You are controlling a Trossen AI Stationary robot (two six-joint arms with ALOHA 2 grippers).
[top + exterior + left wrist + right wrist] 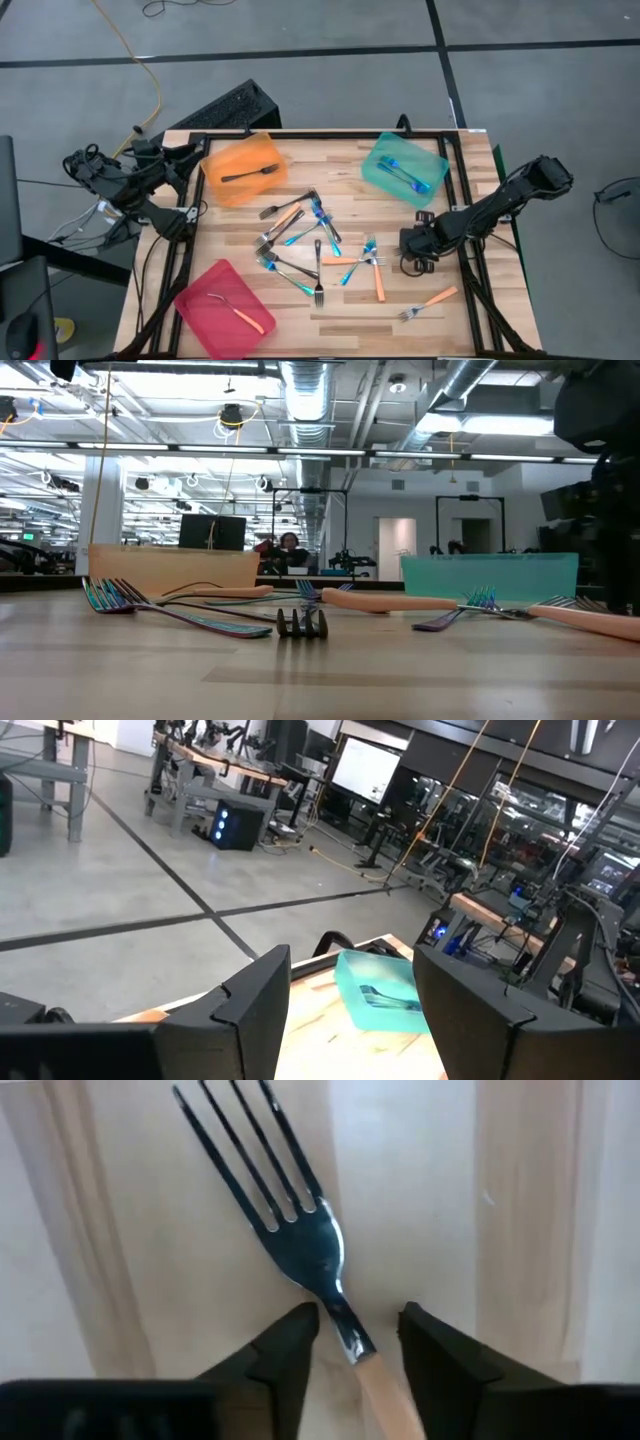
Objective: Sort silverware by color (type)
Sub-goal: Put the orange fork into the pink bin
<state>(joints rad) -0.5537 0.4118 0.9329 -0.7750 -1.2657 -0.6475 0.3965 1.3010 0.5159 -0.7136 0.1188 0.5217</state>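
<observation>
Right gripper fingers: partly spread, set either side of the neck of an orange-handled fork lying flat on the wood table. One finger is about touching the neck and a sliver of gap shows at the other, so it is judged not yet pinched. The tines point away from the fingers and the handle runs back between them. Left gripper: fingers partly spread, nothing between them, parked at the far side of the table from the right fingers. Sorted so far, as far as the high view shows: the teal tray, just beyond the right fingers, holds what look like two blue-handled forks. The orange tray, well across from them, holds one dark fork. The pink tray, at the corner farthest from them, holds one orange-handled fork. Left to do: most of it. A mixed pile of forks lies just beside the right fingers toward the table's middle, and a lone orange-handled fork lies near them on the table's near side. Judgement: early stage.
</observation>
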